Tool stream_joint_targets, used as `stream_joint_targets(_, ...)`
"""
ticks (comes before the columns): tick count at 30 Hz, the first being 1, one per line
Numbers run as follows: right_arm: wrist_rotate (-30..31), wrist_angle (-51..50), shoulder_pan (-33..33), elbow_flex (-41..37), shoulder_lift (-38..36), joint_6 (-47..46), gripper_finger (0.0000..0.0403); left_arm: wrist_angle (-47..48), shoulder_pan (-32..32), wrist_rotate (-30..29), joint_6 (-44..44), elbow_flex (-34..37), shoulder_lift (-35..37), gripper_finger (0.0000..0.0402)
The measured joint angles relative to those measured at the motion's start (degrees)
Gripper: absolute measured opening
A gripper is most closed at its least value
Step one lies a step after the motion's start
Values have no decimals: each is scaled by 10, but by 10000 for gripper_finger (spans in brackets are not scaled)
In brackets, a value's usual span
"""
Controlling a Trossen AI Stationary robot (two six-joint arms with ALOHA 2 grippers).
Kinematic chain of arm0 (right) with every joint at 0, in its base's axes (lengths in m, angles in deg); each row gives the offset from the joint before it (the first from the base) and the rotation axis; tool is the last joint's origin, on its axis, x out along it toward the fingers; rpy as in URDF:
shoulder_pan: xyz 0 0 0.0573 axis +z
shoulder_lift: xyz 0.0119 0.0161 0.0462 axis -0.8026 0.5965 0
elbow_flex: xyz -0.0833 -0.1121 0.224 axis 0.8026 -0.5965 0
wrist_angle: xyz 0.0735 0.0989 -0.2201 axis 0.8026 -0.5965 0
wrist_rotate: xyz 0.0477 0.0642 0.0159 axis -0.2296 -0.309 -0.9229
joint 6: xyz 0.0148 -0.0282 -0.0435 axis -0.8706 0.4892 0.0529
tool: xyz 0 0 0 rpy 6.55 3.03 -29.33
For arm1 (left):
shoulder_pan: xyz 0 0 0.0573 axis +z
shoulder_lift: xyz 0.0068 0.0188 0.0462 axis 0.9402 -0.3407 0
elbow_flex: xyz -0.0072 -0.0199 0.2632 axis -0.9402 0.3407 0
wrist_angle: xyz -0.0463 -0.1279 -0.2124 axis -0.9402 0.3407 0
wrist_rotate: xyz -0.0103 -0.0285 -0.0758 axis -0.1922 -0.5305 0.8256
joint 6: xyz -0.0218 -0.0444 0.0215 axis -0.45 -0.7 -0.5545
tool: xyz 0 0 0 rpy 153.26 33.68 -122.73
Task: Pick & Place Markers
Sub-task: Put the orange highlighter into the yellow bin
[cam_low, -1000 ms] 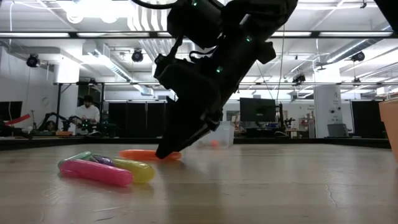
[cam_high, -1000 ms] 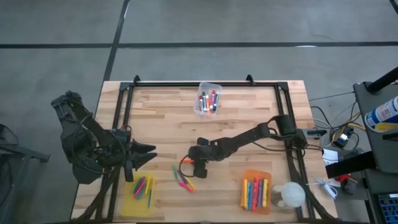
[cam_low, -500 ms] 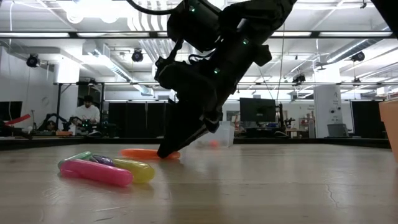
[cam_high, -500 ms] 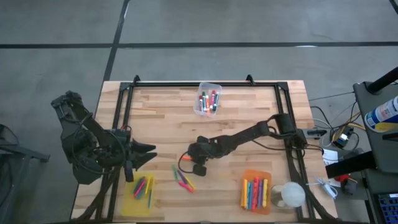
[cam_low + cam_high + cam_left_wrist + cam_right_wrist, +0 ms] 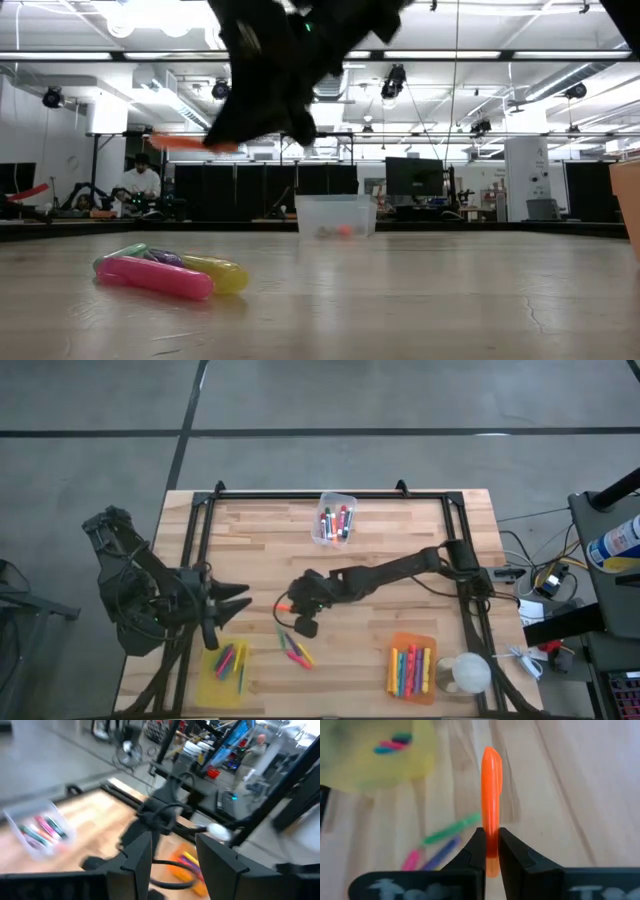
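The right gripper is hanging above the middle of the wooden table, its fingers clamped on an orange marker whose far end is sticking out past the fingertips; in the low view that marker is showing well clear of the tabletop, held roughly level. Below and just beside the gripper, a small loose cluster of markers is lying on the bare wood: pink, green, yellow and a blue or purple one, touching or nearly touching each other. In the low view the pink marker is lying in front, with the yellow marker beside it. The left gripper is waiting at the table's left edge with its fingers spread apart, gripping nothing, just above the yellow bin, which is holding several markers in pink, blue and green. An orange bin near the front right corner is holding a row of yellow, orange and red markers lying side by side, and a round white object is sitting just beside it. A clear plastic bin at the table's far edge is holding red, black and other markers.
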Motion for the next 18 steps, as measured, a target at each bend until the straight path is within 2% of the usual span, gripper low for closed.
stream_joint_targets(4, 1, -39, 0, 74, -7, 21, 21, 0, 0, -17, 97, 0, 0, 149)
stream_joint_targets(9, 1, -105, 13, 169, -13, 65, 21, 4, 0, -17, 174, 0, 0, 149)
stream_joint_targets(15, 1, -189, 29, 259, -12, 114, 20, 4, 0, -16, 197, 0, 5, 149)
stream_joint_targets(18, 20, -241, 36, 291, -12, 134, 20, 6, -1, 7, 198, 0, 13, 149)
